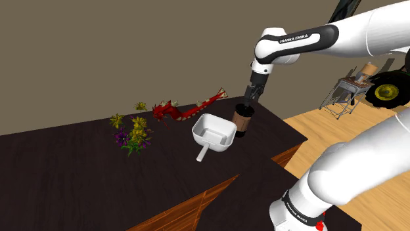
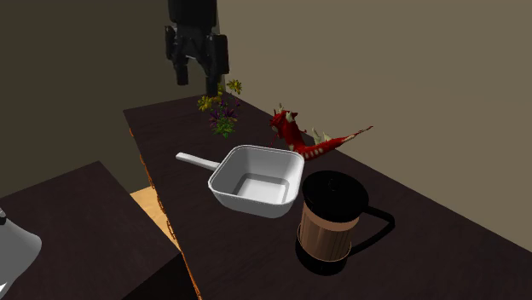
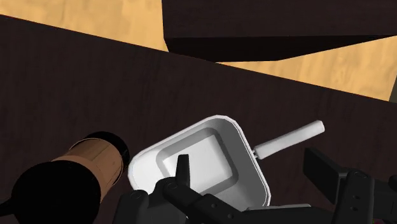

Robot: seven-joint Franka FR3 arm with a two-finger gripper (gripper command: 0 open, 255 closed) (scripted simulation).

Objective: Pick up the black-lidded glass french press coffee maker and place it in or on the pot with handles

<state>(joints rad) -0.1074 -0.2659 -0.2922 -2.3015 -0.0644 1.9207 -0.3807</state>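
Dark table [image 1: 66, 170] carries the press [image 1: 244, 120], upright, just beside the pot [image 1: 215, 143]. We judge approach in hand: gripper [image 1: 253, 92] hangs above both, fingers spread, holding nothing. Next: centre over press, descend, close.

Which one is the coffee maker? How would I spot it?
Look on the dark table, beside the white square pan, on the side away from its handle. The french press is the upright brown cylinder with a black lid, the tallest thing there.
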